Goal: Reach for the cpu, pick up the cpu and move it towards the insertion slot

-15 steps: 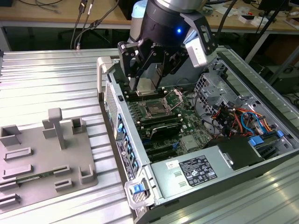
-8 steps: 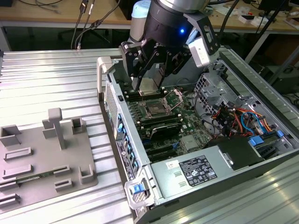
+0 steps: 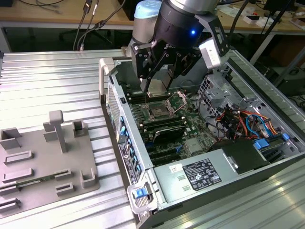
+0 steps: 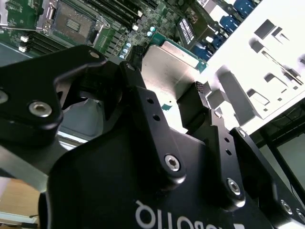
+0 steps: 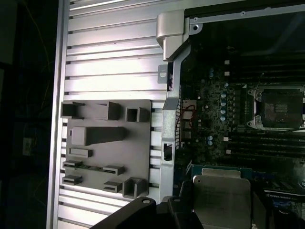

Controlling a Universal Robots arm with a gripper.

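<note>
- Gripper [image 3: 159,81] in the exterior view hangs inside the open computer case [image 3: 143,191], above the green motherboard [image 3: 190,126]. Its black fingers are closed on the cpu [image 3: 157,87], which shows as a pale flat plate between them.
- Just below the gripper, slightly toward the exterior view's right, lies the insertion slot [image 3: 159,112], a dark square with a silver frame. The cpu is near it but apart, not yet seated. The grey tray [image 3: 43,162] lies well apart on the ribbed table [image 3: 52,81], toward the exterior view's left.
- In the second wrist view the gripper [image 4: 164,102] holds the cpu [image 4: 167,71] by two opposite edges; one finger pad [image 4: 195,107] presses on a side. The silvery top looks smooth and stiff, so I judge it is light but slippery, and a hold on the edges is the safe one. The insertion slot [image 4: 71,24] is visible beyond it.
- In the first wrist view the cpu [image 5: 221,200] sits level in the grasp, over the board, with the insertion slot [image 5: 279,107] further on. The underside cannot be seen; I judge it is fragile and must not scrape the socket frame.
</note>
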